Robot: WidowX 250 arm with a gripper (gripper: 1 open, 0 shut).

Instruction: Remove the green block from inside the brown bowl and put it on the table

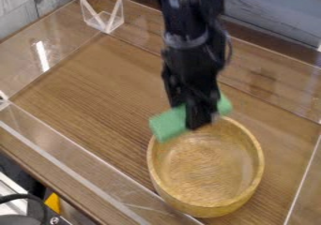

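The jaws (pixel 189 118) are clamped on the green block (pixel 187 119), up over the far rim of the brown bowl (pixel 207 172). The block lies crosswise in them, and I think it must move sideways past the bowl to reach the surface (pixel 94 88).

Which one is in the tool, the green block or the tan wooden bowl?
The solid green rectangular block: the black tool has it clamped near its middle, while the round tan wooden bowl sits on the brown wood-grain tabletop.
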